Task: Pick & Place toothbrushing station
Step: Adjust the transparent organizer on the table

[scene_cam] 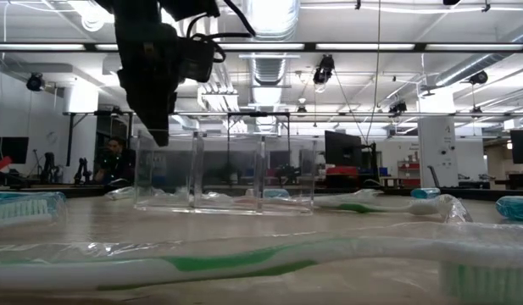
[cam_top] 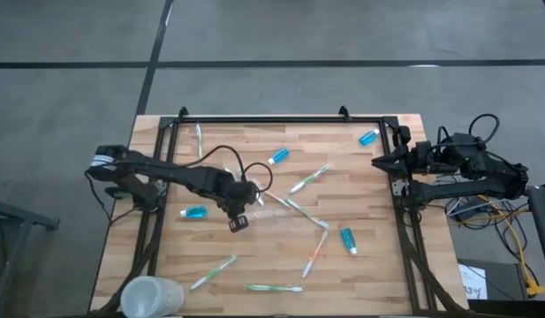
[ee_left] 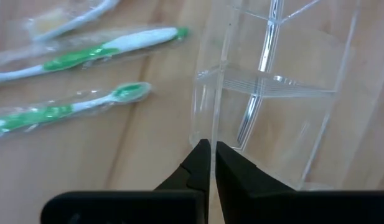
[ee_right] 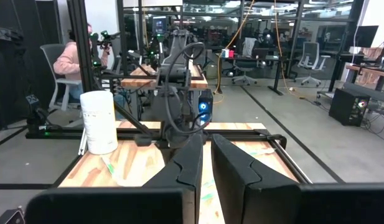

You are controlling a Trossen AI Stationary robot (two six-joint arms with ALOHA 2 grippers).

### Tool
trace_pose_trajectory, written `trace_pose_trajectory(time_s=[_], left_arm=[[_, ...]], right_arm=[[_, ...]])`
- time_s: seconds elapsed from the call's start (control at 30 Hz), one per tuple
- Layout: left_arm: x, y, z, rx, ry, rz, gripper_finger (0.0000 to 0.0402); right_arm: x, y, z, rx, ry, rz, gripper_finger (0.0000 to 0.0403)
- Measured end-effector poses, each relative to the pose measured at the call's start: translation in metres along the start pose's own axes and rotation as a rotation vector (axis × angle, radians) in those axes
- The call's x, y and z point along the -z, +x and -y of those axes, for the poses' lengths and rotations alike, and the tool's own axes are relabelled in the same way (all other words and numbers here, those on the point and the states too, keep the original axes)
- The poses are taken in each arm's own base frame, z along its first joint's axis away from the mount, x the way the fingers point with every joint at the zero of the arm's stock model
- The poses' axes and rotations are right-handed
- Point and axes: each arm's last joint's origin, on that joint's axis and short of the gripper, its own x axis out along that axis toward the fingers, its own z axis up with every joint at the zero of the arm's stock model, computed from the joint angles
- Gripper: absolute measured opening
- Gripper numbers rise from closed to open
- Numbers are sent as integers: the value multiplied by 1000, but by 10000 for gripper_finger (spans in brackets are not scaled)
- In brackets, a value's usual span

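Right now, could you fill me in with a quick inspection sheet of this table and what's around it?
Surface: wooden table, black frame round it.
Job's things: clear holder upright mid-table, compartments look empty.
Clutter: wrapped toothbrushes and blue tubes scattered; white cup at a near corner.
Grippers: left gripper shut on the holder's wall; right gripper shut, parked at the table's edge.
Cables: black loop on the left arm; yellow and black cables off the right side.
Surroundings: workshop; seated person beyond.
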Motion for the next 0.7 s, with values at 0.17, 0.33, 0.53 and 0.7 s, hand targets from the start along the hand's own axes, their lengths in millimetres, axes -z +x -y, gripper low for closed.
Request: trace_pose_trajectory(time_s=[0.17, 0.33, 0.53, 0.7], left_arm=[[1, -1, -6, -20, 16, -26, 19], [3, -1, -7, -30, 23, -48, 18], [5, -1, -8, -37, 68, -67, 19], [5, -1, -8, -36, 73, -68, 19]], right_arm=[[0, 0, 0, 0, 0, 0, 34], [0, 0, 0, 0, 0, 0, 34], [0, 0, 0, 0, 0, 0, 34], [0, 0, 0, 0, 0, 0, 34]])
